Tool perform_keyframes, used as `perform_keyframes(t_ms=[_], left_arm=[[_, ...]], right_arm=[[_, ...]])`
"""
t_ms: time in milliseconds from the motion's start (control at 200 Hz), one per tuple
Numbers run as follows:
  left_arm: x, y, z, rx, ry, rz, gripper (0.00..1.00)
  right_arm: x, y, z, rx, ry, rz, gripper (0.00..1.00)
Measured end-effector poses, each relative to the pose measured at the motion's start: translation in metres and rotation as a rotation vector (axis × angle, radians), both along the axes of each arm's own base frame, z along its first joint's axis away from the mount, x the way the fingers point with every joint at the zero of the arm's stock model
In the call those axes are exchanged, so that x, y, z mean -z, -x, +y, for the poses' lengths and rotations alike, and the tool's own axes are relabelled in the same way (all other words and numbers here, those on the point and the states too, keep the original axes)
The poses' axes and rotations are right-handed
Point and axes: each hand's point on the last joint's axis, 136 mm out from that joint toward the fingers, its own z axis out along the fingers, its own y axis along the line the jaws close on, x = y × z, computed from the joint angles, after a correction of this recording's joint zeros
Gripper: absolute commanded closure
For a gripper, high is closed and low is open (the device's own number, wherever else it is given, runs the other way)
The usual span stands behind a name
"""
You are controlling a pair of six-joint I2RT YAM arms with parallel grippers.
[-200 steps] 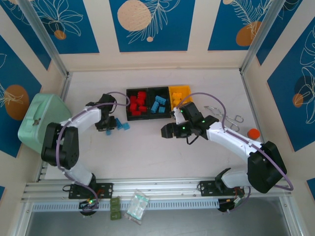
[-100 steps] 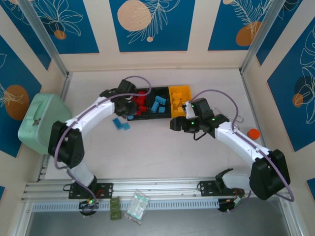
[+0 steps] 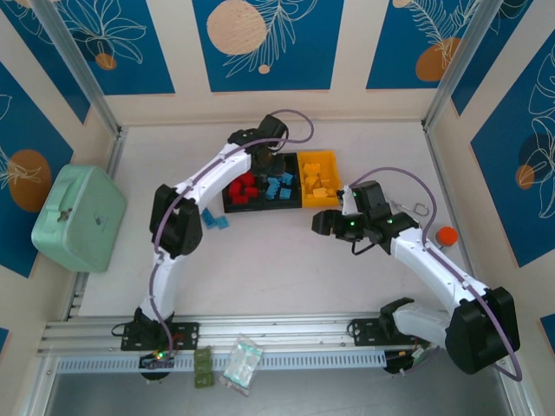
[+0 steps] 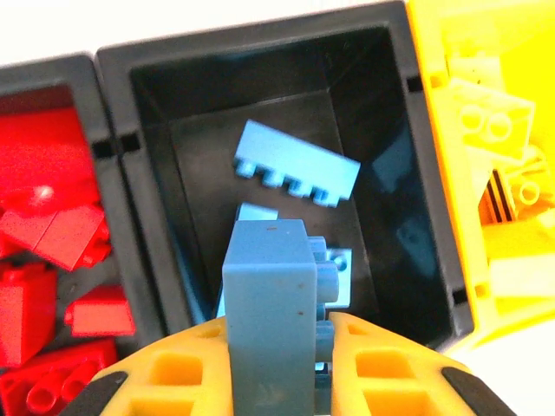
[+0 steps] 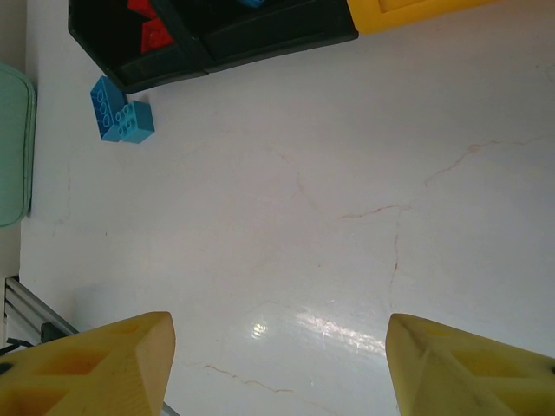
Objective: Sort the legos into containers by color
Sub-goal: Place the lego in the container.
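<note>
My left gripper [image 4: 277, 368] is shut on a light blue lego [image 4: 269, 299], held upright over the middle black bin [image 4: 147, 186]; from above, that gripper [image 3: 270, 161] sits at the bin row's back edge. Blue legos [image 4: 297, 166] lie inside this bin [image 3: 279, 204]. The left black bin [image 3: 227, 204] holds red legos [image 4: 43, 247], and the yellow bin [image 3: 317, 159] holds yellow ones [image 4: 486, 121]. Two blue legos [image 3: 213, 219] [image 5: 120, 113] lie on the table left of the bins. My right gripper [image 3: 319, 223] [image 5: 277, 364] is open over bare table in front of the yellow bin.
A mint-green case [image 3: 78, 217] stands at the left edge. Metal scissors [image 3: 408, 208] and a small orange object [image 3: 446, 235] lie at the right. A plastic bag [image 3: 241, 362] rests on the front rail.
My left arm has swung from the loose blue legos on the table up and right to the middle bin, carrying one. The right gripper drifted right, away from the table's centre.
</note>
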Motion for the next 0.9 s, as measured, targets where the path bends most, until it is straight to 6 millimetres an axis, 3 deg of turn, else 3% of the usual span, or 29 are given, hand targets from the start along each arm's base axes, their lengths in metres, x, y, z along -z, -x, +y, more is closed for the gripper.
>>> perform_keyframes(t_ms=[80, 375, 575, 730, 900], left_arm=[[0.006, -0.011, -0.003, -0.005, -0.023, -0.004, 0.80], [0.017, -0.031, 0.000, -0.008, -0.119, -0.025, 0.53], [0.015, -0.029, 0.003, -0.007, -0.134, -0.021, 0.52], [0.014, -0.014, 0.009, 0.004, -0.148, -0.002, 0.51], [-0.008, 0.028, 0.037, 0.007, -0.152, 0.001, 0.48]], right_arm=[[0.002, 0.001, -0.002, 0.005, 0.001, 0.004, 0.34], [0.002, 0.000, -0.004, 0.013, 0.000, 0.008, 0.34], [0.002, 0.001, -0.004, 0.014, -0.003, 0.010, 0.34], [0.001, 0.001, -0.003, 0.008, -0.012, 0.010, 0.34], [0.004, 0.002, 0.003, -0.013, -0.013, 0.019, 0.34]])
